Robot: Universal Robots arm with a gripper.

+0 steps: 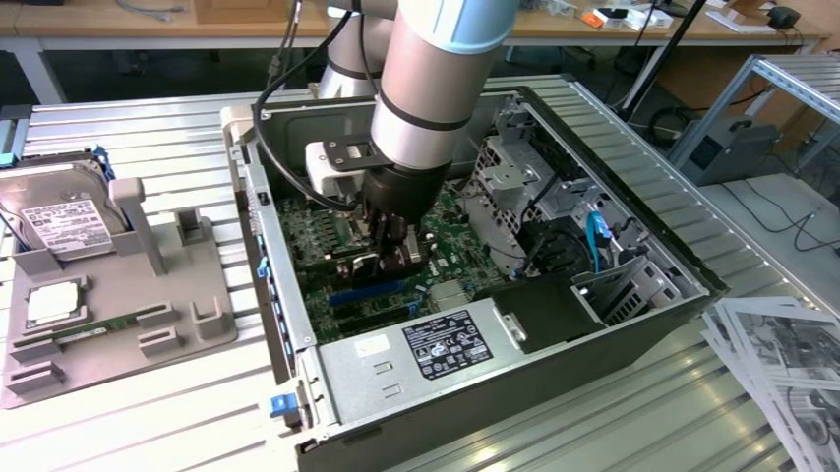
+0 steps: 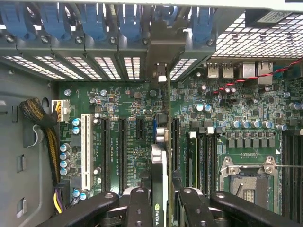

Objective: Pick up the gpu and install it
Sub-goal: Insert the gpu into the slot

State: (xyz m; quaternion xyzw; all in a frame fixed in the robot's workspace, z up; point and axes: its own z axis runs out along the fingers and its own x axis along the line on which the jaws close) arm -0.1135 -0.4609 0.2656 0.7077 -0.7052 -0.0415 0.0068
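Observation:
My gripper (image 1: 393,254) reaches down into the open computer case (image 1: 630,226), just above the green motherboard (image 1: 447,221). It is shut on the gpu (image 2: 161,156), which the wrist view shows edge-on between the two black fingers (image 2: 140,208). The card's metal bracket (image 2: 163,49) stands against the case's rear slot openings. The card's lower edge hangs over the black expansion slots (image 2: 122,151), close to the board; I cannot tell whether it is seated. In the exterior view the gpu (image 1: 352,264) is a dark strip below the fingers, mostly hidden by the arm.
A grey fixture (image 1: 184,295) at the exterior view's left holds a hard drive (image 1: 59,221), a processor chip (image 1: 53,305) and a green memory stick (image 1: 79,337). Printed papers (image 1: 781,364) lie at the lower right. Blue slot clips (image 2: 94,21), the drive cage (image 1: 525,187) and cables crowd the case.

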